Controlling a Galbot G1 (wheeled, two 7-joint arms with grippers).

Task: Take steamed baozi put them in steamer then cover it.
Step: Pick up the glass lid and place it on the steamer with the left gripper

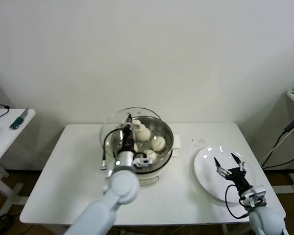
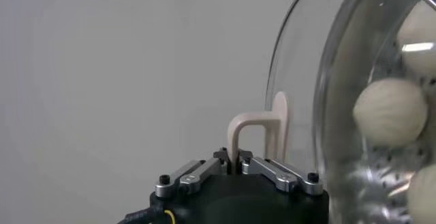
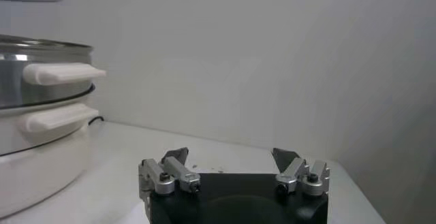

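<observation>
The small cream-white steamed buns (image 1: pixel 158 143) already sit inside the round shiny steel steamer basket (image 1: pixel 167 131) on the table (image 1: pixel 63 186); the left gripper (image 2: pixel 235 162) is clenched on the handle of the clear glass lid (image 1: pixel 112 125), held just above the rim, not yet seated; the right gripper (image 1: pixel 229 164) hangs spread wide over the flat white plate (image 1: pixel 206 181); only covering remains

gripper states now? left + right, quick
Left claw: shut on the cover handle, lid held tilted over the steamer.
Right claw: open, empty, over the white plate.
</observation>
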